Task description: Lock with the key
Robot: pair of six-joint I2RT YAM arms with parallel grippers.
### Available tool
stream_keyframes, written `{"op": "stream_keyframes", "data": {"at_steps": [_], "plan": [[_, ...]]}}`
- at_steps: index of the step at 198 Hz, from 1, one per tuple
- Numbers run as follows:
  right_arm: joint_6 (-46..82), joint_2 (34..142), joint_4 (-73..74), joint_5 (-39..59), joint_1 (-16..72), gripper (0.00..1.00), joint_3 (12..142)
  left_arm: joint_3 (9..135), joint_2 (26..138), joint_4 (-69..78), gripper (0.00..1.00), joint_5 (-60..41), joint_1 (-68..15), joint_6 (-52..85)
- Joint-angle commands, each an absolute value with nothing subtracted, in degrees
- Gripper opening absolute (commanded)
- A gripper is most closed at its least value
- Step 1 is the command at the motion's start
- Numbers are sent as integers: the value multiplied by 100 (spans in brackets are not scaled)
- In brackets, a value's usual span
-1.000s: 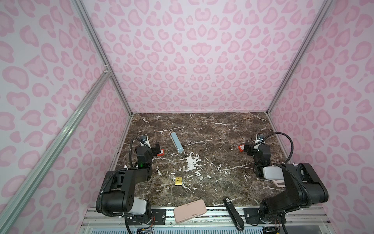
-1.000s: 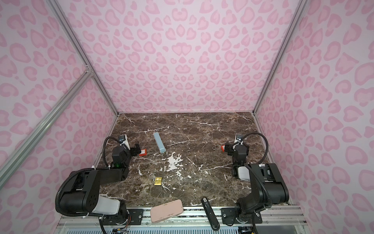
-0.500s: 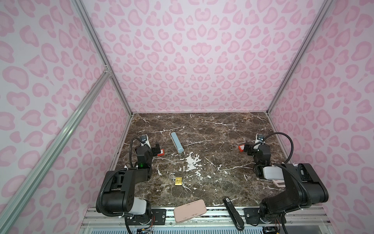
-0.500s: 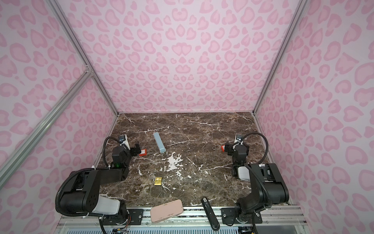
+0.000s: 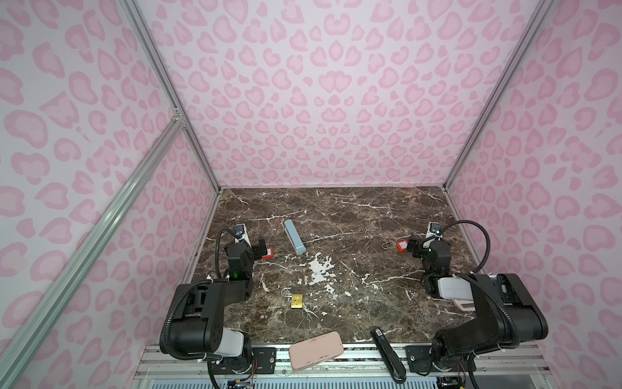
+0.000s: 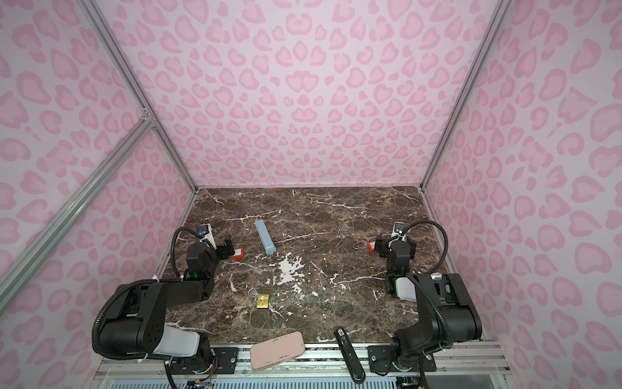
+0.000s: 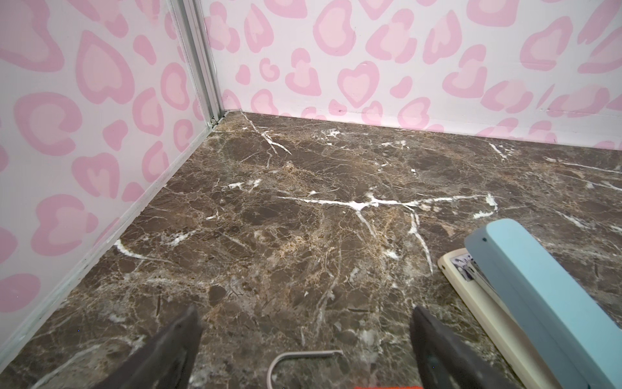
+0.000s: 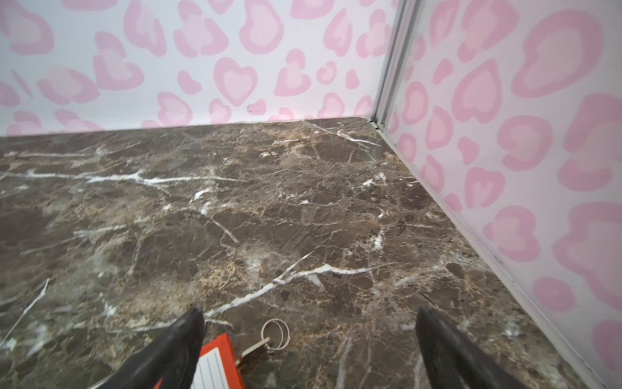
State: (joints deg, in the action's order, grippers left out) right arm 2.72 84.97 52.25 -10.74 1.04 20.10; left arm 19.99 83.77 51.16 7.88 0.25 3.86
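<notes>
Brass padlock [image 5: 297, 300], long axis front-to-back, shackle [image 5: 285, 291] toward left wall, left pincer [image 7: 306, 311], right pincer [image 8: 310, 310] both spread wide

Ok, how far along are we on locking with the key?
Done: nothing I can see; the brass padlock lies mid-table, shackle apparently swung open. In hand: nothing; the left hand stands open at an orange padlock, the right hand open at an orange labelled piece with a key ring. Left: grasp both, insert the key, turn it.
</notes>
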Motion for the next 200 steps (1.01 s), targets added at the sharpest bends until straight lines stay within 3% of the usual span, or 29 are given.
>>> {"op": "stream_keyframes", "data": {"at_steps": [1,23,41,91,115,128,143,167,200], "plan": [[448,8043,4395,-1311,106,99,2197,1976,8371,5387,97,757,41,342],[482,7371,3283,-848,147,100,2417,2018,8265,5264,98,1294,-71,410],[317,6825,3123,-395,335,100,2273,2455,7789,4147,98,2004,-176,537],[-522,6107,2668,-7,2184,100,2210,3362,6322,1451,98,1491,-193,1206],[-702,6440,2831,516,3055,99,2229,3454,5796,-140,98,1438,-301,3101],[-784,6788,2917,941,3452,98,2295,3205,5549,-288,98,803,-481,3529],[-1041,7176,2698,1205,3938,98,2530,3078,5248,-877,98,986,-859,4183],[-1273,7946,2575,1508,4525,97,2980,2610,4715,-969,98,1103,-1447,4711],[-1497,8900,2533,1978,4995,93,3657,2601,4508,-1535,98,877,-1487,4703]]}}
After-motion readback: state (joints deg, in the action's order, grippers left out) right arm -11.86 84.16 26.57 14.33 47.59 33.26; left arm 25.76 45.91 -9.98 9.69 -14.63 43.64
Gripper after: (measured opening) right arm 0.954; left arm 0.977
